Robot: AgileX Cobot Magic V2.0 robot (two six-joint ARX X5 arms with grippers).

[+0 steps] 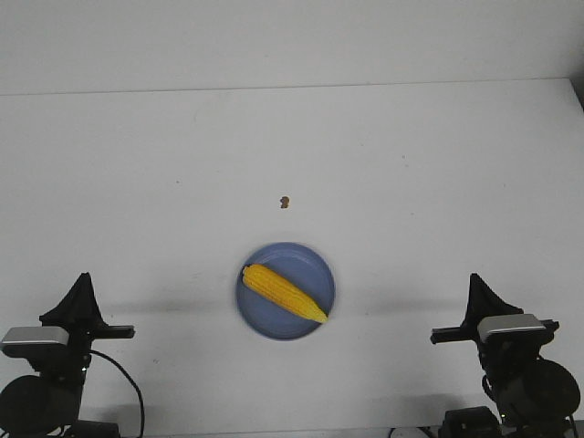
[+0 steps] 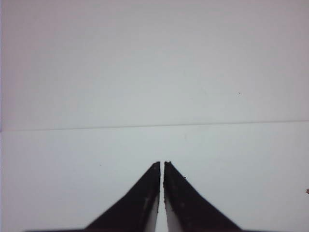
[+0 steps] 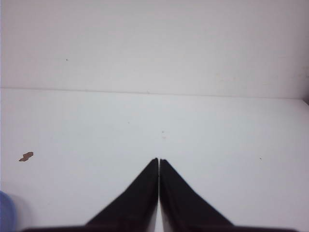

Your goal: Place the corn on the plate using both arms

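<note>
The yellow corn (image 1: pixel 284 291) lies diagonally on the round periwinkle-blue plate (image 1: pixel 313 267) at the middle front of the white table, its pointed end toward the right. My left gripper (image 1: pixel 83 280) is shut and empty at the front left, well apart from the plate; its wrist view (image 2: pixel 161 163) shows the table, the pale wall behind it and a brown speck at the right edge. My right gripper (image 1: pixel 475 280) is shut and empty at the front right, also apart from the plate. In the right wrist view (image 3: pixel 159 160) a sliver of the plate (image 3: pixel 6 210) shows at the edge.
A tiny brown speck (image 1: pixel 285 202) lies on the table beyond the plate; it also shows in the right wrist view (image 3: pixel 25 156). The table's far edge meets a pale wall (image 1: pixel 292 41). The table's right corner (image 1: pixel 571 82) is in view.
</note>
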